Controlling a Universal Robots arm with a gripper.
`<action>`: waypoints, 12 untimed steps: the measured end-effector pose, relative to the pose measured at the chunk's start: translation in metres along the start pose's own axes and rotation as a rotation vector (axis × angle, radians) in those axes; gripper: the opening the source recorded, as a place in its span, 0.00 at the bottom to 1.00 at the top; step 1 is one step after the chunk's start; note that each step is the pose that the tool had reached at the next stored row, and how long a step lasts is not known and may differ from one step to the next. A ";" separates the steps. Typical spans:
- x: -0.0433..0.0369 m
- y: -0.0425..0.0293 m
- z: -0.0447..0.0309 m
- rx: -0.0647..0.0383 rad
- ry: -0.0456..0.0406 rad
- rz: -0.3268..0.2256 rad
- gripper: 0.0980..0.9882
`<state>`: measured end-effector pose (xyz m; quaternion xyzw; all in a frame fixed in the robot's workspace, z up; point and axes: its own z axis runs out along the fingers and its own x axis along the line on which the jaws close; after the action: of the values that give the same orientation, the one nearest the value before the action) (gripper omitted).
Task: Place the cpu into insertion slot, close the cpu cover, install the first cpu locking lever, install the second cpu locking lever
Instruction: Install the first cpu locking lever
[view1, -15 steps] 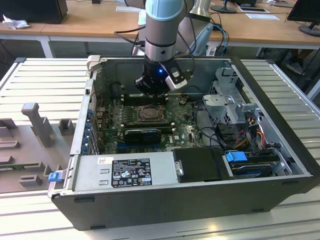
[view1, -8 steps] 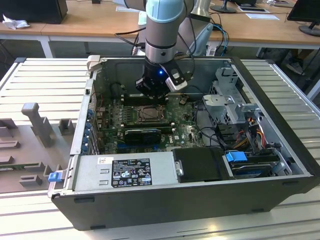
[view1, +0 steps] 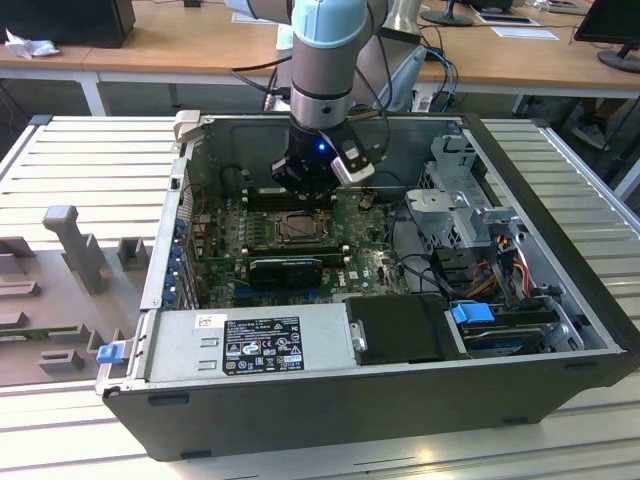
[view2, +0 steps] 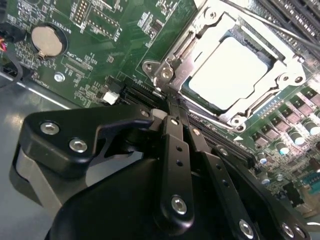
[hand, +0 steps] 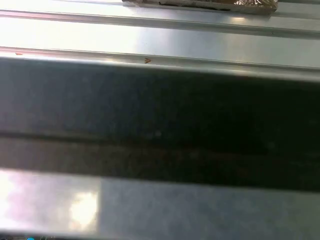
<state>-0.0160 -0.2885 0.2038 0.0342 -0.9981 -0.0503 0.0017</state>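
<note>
We see the cpu (view2: 227, 72) seated in the insertion slot (view2: 260, 107), cpu cover (view2: 212, 27) down. Gripper (view2: 172, 102) fingers together at cover edge; levers' status unclear.

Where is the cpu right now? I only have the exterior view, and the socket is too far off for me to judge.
Observer: In the second wrist view the cpu sits flat in the insertion slot, silvery top up.
Operator: Is the cover closed over it?
Observer: Yes. The cpu cover lies down around the chip, whose top shows through the cover's window.
</note>
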 end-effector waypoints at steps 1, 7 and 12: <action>0.0000 0.0001 -0.0013 0.000 -0.0002 0.000 0.01; -0.0001 0.0003 -0.0027 0.008 0.0005 0.000 0.01; 0.0000 -0.0002 0.0018 0.027 0.0019 0.000 0.01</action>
<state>-0.0160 -0.2885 0.2020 0.0342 -0.9987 -0.0368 0.0022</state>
